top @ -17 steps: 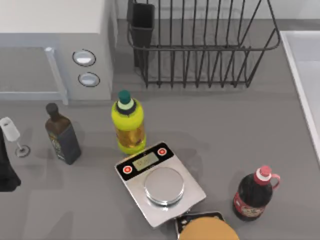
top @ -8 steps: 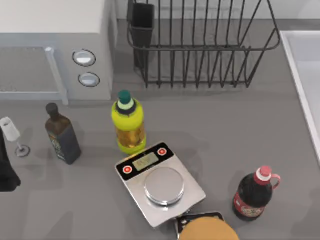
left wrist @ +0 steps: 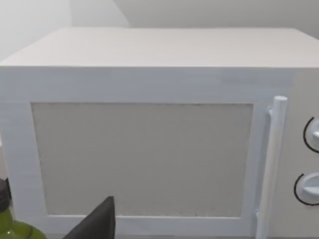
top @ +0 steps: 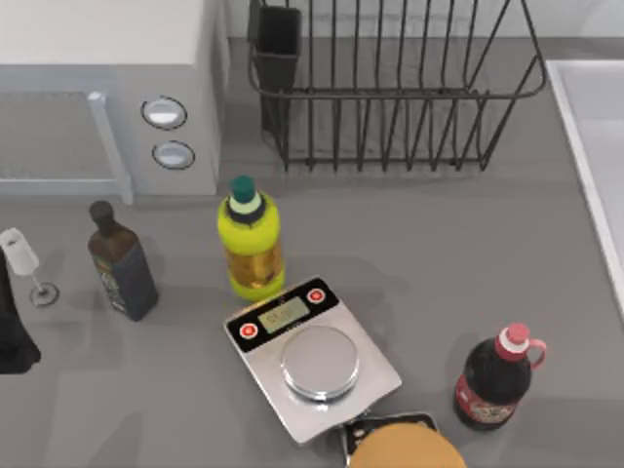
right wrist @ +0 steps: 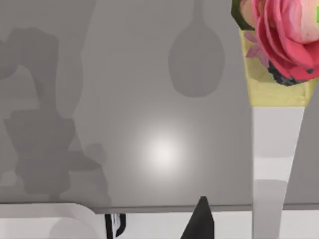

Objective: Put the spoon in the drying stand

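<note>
- You won't find the spoon on the table in these views, so its long axis and direction can't be judged.
- The drying stand sits at the table's far edge, right of the microwave.
- The left arm is at the left edge; whether either gripper is apart or together can't be told.

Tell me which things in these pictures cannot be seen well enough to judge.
- Orange round thing, top view: cut off by the bottom edge.
- Left arm, top view: cut off by the left edge.
- Green bottle, left wrist view: mostly outside the frame.
- Flower, right wrist view: cut off by the frame edge.
- Rack, top view: far side cut off by the top edge.
</note>
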`<action>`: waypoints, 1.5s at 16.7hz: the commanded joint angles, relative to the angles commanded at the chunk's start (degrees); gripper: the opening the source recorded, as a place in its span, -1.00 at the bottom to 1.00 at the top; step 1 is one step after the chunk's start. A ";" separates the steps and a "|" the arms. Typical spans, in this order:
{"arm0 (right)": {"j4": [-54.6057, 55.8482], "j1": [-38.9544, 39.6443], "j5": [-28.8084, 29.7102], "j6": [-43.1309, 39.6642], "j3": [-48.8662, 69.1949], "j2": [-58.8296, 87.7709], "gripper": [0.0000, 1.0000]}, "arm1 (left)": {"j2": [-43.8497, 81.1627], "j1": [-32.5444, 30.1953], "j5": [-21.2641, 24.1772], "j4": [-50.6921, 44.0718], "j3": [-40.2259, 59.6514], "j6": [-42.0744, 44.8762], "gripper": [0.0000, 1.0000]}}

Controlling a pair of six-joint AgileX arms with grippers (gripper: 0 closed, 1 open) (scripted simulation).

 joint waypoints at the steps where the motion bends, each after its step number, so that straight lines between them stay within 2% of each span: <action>1: 0.00 0.00 0.00 0.00 0.00 0.00 -1.00 | 0.00 0.00 0.00 0.00 0.00 0.00 1.00; 5: 1.84 1.87 1.32 1.16 0.34 0.06 -1.00 | 0.00 0.00 0.00 0.00 0.00 0.00 1.00; 9: 10.97 12.69 8.44 6.56 2.10 -0.03 -1.00 | 0.00 0.00 0.00 0.00 0.00 0.00 1.00; 12: 20.91 26.04 16.14 12.27 2.90 0.69 -1.00 | 0.00 0.00 0.00 0.00 0.00 0.00 1.00; 21: 57.94 73.24 42.88 29.95 2.01 2.27 -1.00 | 0.00 0.00 0.00 0.00 0.00 0.00 1.00; 25: 73.87 87.90 53.87 34.40 1.67 0.93 -1.00 | 0.00 0.00 0.00 0.00 0.00 0.00 1.00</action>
